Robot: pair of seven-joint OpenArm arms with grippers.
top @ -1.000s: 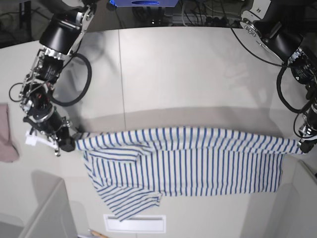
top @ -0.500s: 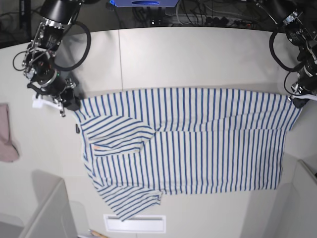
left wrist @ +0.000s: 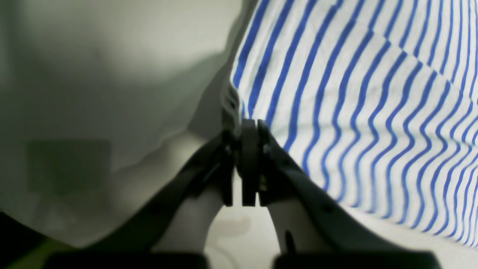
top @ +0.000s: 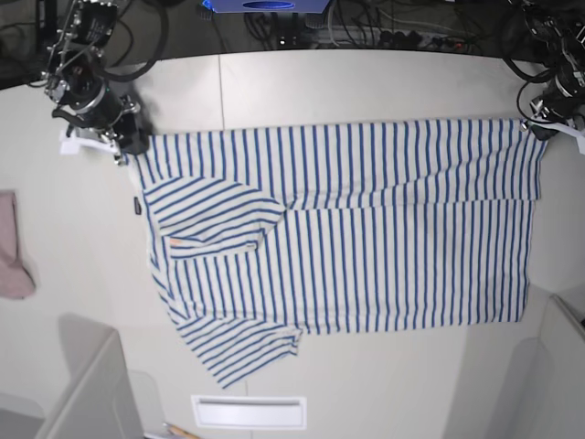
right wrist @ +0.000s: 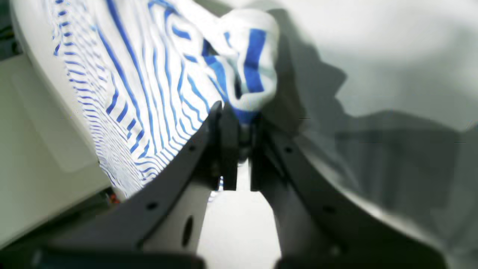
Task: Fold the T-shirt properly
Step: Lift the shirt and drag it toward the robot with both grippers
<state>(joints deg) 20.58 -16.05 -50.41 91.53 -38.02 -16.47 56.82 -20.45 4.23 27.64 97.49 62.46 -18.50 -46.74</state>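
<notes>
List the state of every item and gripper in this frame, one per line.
T-shirt: near part on the table, far edge held up, far corners pinched, one sleeve folded over the body.
Left gripper: shut on the T-shirt's corner.
Right gripper: shut on a bunched T-shirt corner.
Pinkish cloth: lying crumpled at the table edge, untouched.

Blue-striped white T-shirt [top: 366,229] spread out with its far edge held up, one sleeve folded inward
</notes>
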